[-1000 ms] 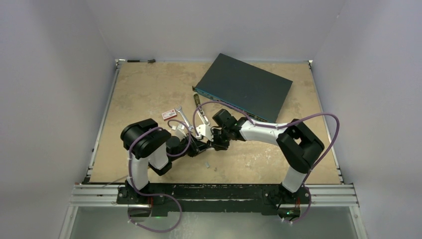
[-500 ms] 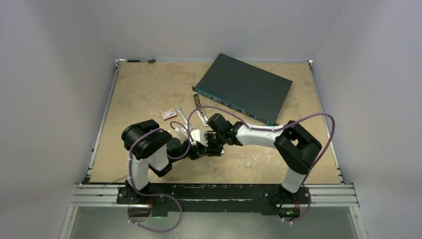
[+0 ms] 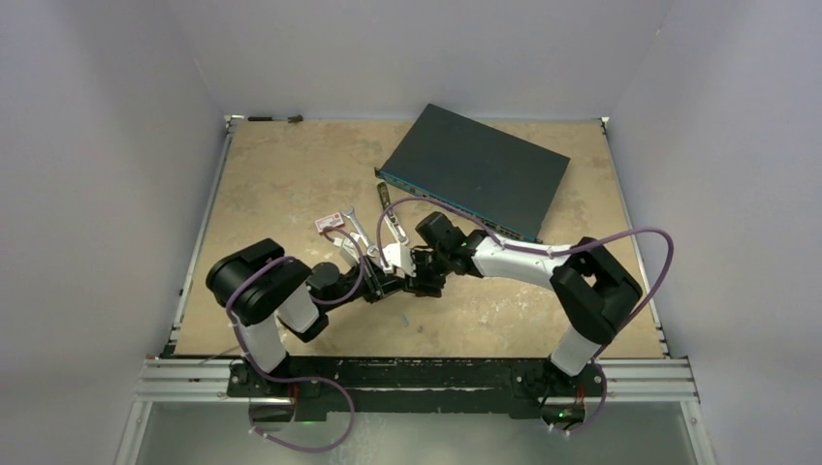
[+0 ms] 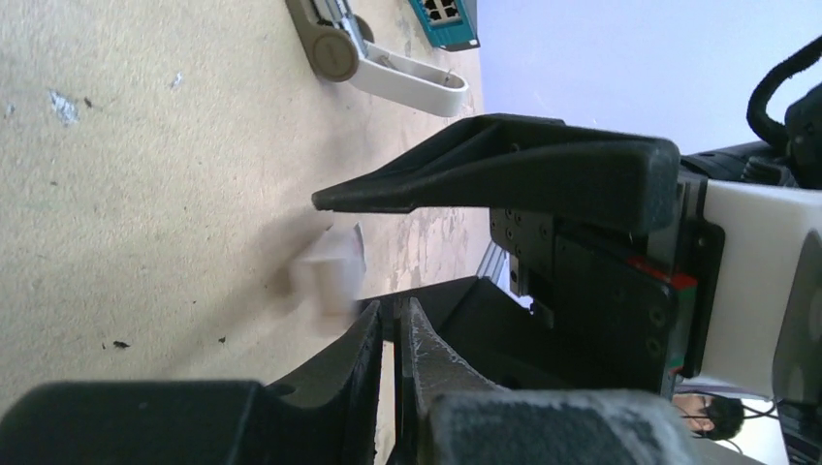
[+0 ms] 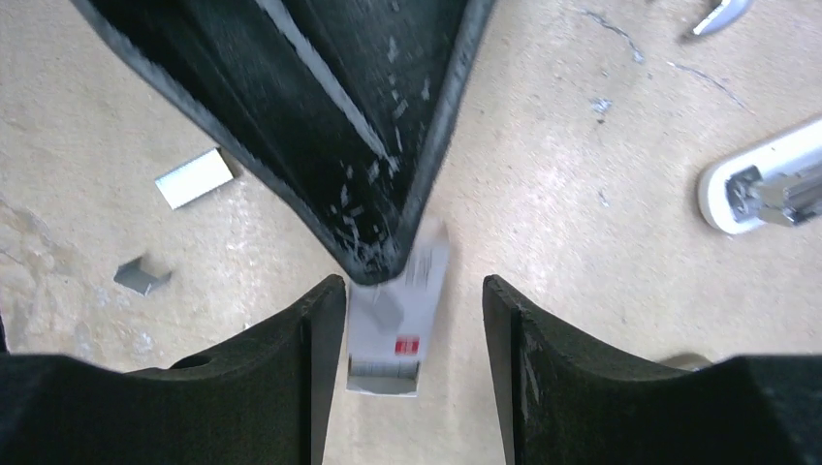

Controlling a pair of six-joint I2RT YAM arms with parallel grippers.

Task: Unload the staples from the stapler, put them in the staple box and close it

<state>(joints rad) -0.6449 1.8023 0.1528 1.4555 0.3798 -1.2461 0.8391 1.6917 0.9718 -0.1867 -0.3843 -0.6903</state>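
Note:
The stapler lies on the table beside a wrench; its pale end shows in the right wrist view and the left wrist view. Two loose staples pieces lie on the table to the left in the right wrist view. My right gripper is open, with a small white box falling from between its fingers. My left gripper is shut and empty, and its tip is close to that box. The two grippers meet tip to tip in the top view.
A dark network switch lies at the back right. A wrench and a red-and-white box lie left of the stapler. Grey walls stand close on three sides.
The left arm's elbow has swung left and its gripper now points right at the box. The right gripper rose a little and opened wider around the box.

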